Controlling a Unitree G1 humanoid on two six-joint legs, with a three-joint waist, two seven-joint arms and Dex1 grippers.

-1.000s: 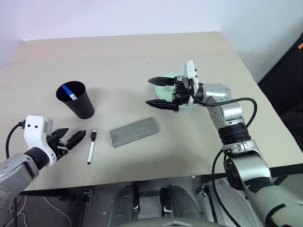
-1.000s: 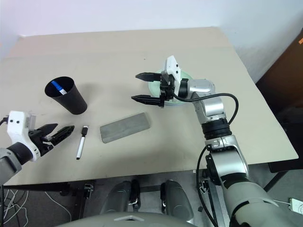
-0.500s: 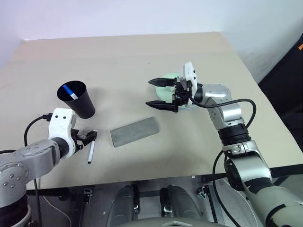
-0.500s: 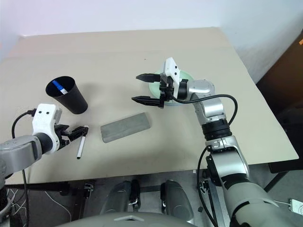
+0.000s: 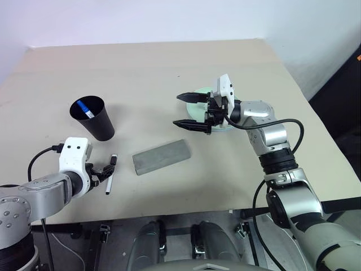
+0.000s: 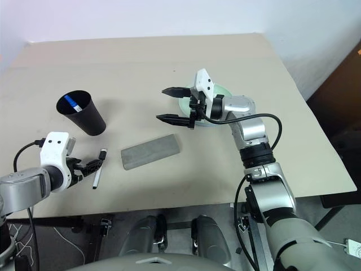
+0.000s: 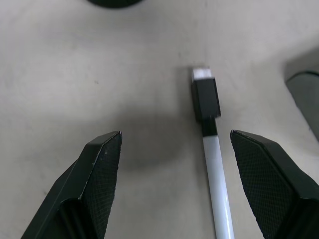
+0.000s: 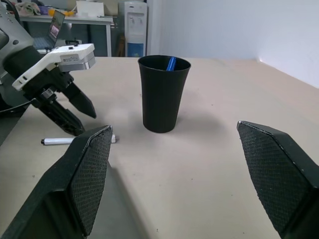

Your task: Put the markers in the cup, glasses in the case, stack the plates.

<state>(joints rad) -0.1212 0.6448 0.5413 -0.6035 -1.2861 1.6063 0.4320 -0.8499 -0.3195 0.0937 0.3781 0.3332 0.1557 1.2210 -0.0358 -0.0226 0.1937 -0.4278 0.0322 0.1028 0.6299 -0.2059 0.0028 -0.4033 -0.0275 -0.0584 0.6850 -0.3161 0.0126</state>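
1. Head views: the left gripper (image 5: 104, 168) hangs low at the table's near left edge, its two black fingers spread and empty, angled down at the slim white marker with a black cap (image 5: 110, 174). That marker lies flat on the beige matte table (image 5: 169, 73), at about five o'clock from the black tapered plastic cup (image 5: 93, 118), which stands upright with a blue-capped marker (image 5: 83, 108) already leaning inside.

2. Same views: the grey matte oblong case (image 5: 161, 157) lies shut at centre, at four o'clock from the cup. The right gripper (image 6: 176, 104) hovers level above the table, fingers wide apart, holding nothing. Behind it sits a pale mint round plate (image 6: 217, 90), mostly hidden.

3. Left wrist view: textured black fingertips (image 7: 99, 164) straddle bare table, the marker off-centre, nearer one finger and not yet between the pads squarely.

4. Right wrist view: the cup stands mid-table, the marker lying beside the other gripper.

5. Handling, as I judge it: the marker is light, stiff, smooth and round, so it may roll or slip. Pinch the white barrel just behind the cap, across its width.
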